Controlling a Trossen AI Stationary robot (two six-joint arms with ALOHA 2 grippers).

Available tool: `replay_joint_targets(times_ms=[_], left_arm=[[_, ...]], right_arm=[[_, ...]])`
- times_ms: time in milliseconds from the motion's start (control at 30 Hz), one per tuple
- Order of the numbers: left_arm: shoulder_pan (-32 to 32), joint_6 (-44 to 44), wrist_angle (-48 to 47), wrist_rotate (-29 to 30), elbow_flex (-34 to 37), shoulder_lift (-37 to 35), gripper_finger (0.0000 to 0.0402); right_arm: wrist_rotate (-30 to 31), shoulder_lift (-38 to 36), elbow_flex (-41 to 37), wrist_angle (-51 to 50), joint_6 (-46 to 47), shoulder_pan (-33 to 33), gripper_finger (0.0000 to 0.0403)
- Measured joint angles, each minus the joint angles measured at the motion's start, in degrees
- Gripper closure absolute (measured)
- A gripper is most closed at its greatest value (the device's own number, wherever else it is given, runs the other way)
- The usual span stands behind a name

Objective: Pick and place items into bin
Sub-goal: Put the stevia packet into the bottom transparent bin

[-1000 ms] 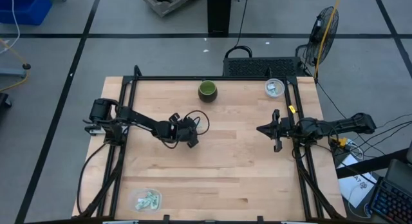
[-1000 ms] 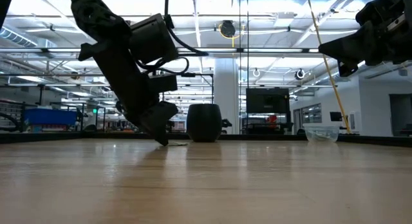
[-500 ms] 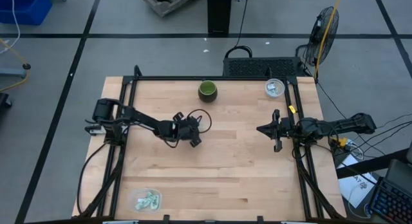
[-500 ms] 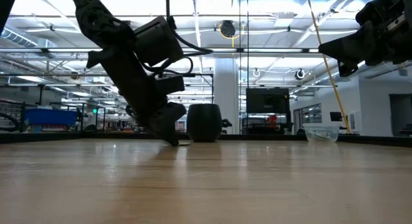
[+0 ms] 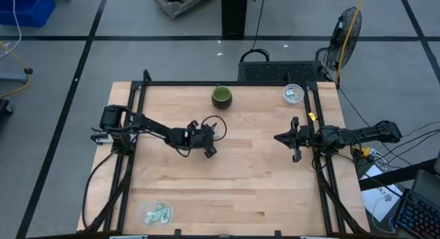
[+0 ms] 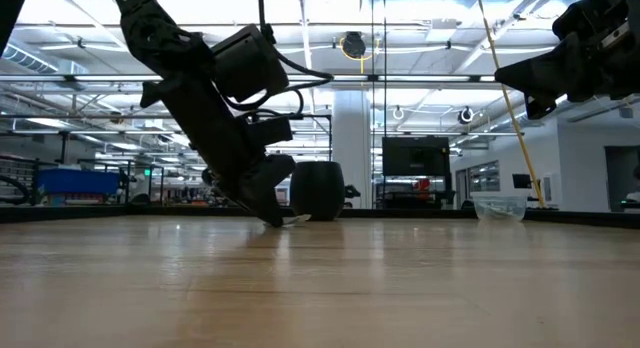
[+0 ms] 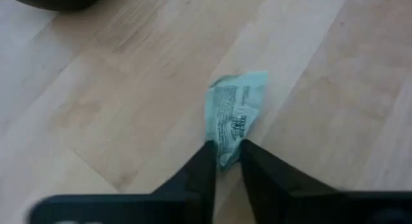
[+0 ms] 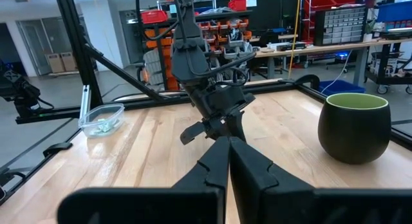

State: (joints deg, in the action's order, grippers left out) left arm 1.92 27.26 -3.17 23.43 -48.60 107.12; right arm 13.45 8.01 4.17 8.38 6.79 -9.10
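Note:
One pale green-and-white packet [image 7: 235,114] lies on the wood near the table's middle [image 5: 217,134], just on the near side of the dark green bowl [image 5: 221,96]. My left gripper [image 7: 225,161] is down at the table [image 6: 277,214] and closing on that packet's end. My right gripper [image 8: 226,153] is shut and empty, and it hangs raised over the table's right side [image 5: 294,138]. More packets lie in a clear container [image 5: 157,213] at the near left corner and in another clear container [image 5: 293,93] at the far right corner. My left gripper has the packet's nearer end [image 7: 224,150] between its two fingertips [image 7: 205,161], slanting down from the table's left. The fingers lie along the packet. The rest of the packet [image 6: 297,219] reaches out beyond the tips and lies on the table.
The dark green bowl [image 6: 318,191] stands close behind the left gripper, toward the far edge. A black frame [image 5: 206,83] runs round the tabletop. Bare wood spreads between the two arms and toward the near edge.
My left gripper has come down a little, low over the wood, closing on the packet. The right arm has kept still.

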Motion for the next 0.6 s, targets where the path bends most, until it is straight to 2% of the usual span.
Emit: replay_joint_targets(times_ms=[100,167,367,500,600], left_arm=[[0.0,-0.6,0.6,-0.6,0.1,-0.2,0.0373],[0.1,-1.2,0.9,-0.6,0.1,-0.2,0.0391],[1.0,-1.2,0.6,-1.0,0.2,-2.2,0.0374],[3.3,-0.1,-4.4,-7.1,0.5,-7.4,0.0380],[6.0,1.8,-6.3,-8.0,0.5,-12.6,0.0394]], right_arm=[[0.0,0.0,0.0,0.0,0.0,0.0,0.0394],[0.0,0.0,0.0,0.0,0.0,0.0,0.0394],[0.0,0.0,0.0,0.0,0.0,0.0,0.0394],[0.0,0.0,0.0,0.0,0.0,0.0,0.0394],[0.0,0.0,0.0,0.0,0.0,0.0,0.0394]])
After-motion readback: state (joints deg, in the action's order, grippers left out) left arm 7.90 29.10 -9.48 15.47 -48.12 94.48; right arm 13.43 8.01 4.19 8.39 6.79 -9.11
